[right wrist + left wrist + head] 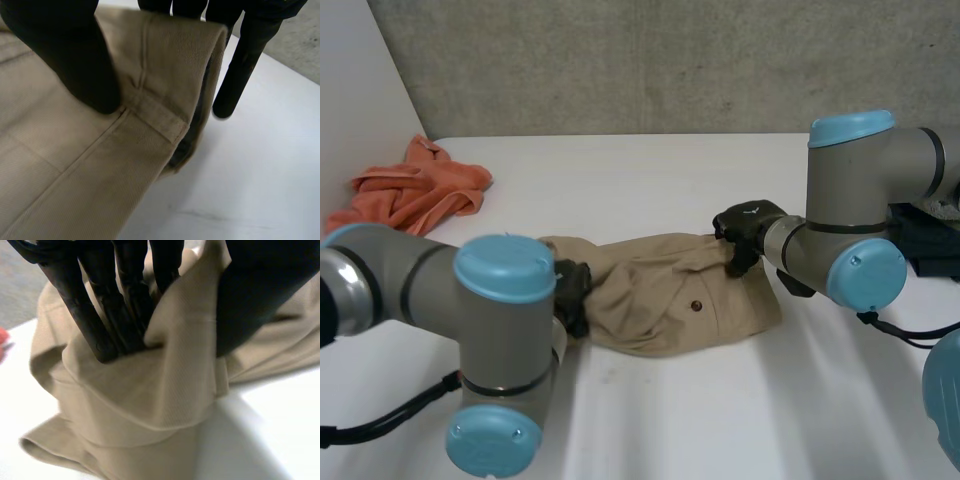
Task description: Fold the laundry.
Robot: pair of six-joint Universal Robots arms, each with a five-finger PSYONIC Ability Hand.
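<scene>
**Two hands on one garment, folding barely begun**

Far off at the table's left corner, an orange cloth [415, 195] is lying in a crumpled heap, not yet folded. Nearer the middle of the white table [650, 420], the left hand [100, 315] is clamping the left end of the tan garment [670, 295], its fingers and thumb pinching a raised pleat of cloth between them. The garment is lying bunched and rumpled, more a lump than a rectangle. I judge that no tidy fold is finished and most of the work is waiting. Its fabric is looking like a firm, fine-ribbed twill, matte, holding soft rounded creases instead of sharp ones, with a small dark button [696, 305] on the flatter side. At the right end, the right hand [65, 55] is gripping the stitched waistband, thumb pressing beside a belt loop [160, 117] while fingers are reaching behind the doubled edge. A black object [925, 240] is sitting at the table's right edge.
</scene>
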